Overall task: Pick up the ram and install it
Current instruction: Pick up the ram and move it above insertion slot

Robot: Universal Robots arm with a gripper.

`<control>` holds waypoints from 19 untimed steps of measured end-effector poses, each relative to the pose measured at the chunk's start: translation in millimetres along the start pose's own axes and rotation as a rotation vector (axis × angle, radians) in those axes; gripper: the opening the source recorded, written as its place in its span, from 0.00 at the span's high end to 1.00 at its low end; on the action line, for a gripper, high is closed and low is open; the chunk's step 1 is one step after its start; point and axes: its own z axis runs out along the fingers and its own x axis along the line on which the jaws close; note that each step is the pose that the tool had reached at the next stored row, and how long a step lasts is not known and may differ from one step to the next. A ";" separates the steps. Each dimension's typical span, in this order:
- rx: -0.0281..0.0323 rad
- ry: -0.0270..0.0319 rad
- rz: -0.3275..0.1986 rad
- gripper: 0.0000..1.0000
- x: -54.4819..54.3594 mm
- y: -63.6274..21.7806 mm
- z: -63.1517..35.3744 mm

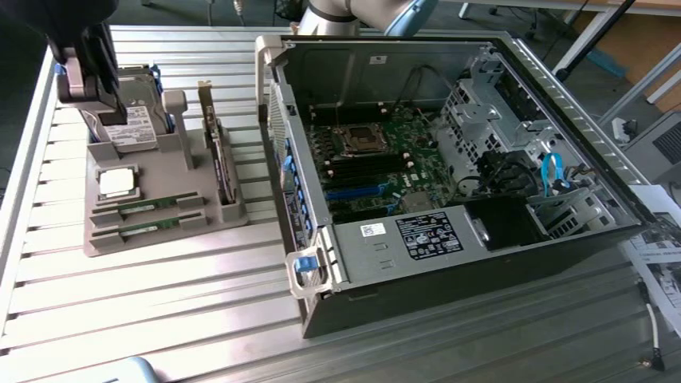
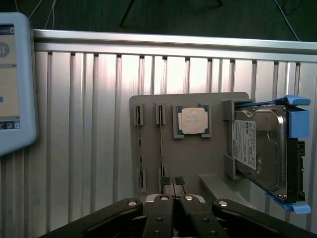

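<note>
Two ram sticks (image 1: 149, 205) (image 1: 149, 228) lie in slots of the grey holder tray (image 1: 159, 242) on the exterior view's left. The wrist view looks down on them edge-on as thin green strips (image 2: 140, 148) (image 2: 161, 146). My gripper (image 1: 91, 80) hangs above the far end of the tray, over the hard drive side. In the wrist view its fingers (image 2: 172, 182) are shut together with nothing between them, just beyond the end of the nearer ram strip and above the tray (image 2: 198, 158).
The tray also carries a square silver processor (image 1: 117, 182) (image 2: 192, 120), a hard drive in blue rails (image 1: 133, 120) (image 2: 260, 146) and an upright expansion card (image 1: 218, 155). An open computer case (image 1: 352, 263) with its motherboard (image 1: 372, 159) lies on the exterior view's right. A screen's edge (image 2: 15, 79) shows beside the slatted table.
</note>
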 end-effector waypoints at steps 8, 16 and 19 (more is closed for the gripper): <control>0.0001 0.0000 0.000 0.90 0.3 -0.1 14.3; 0.0000 0.0000 0.000 0.90 0.5 -0.1 28.7; 0.0001 0.0000 0.000 0.90 0.7 -0.2 34.0</control>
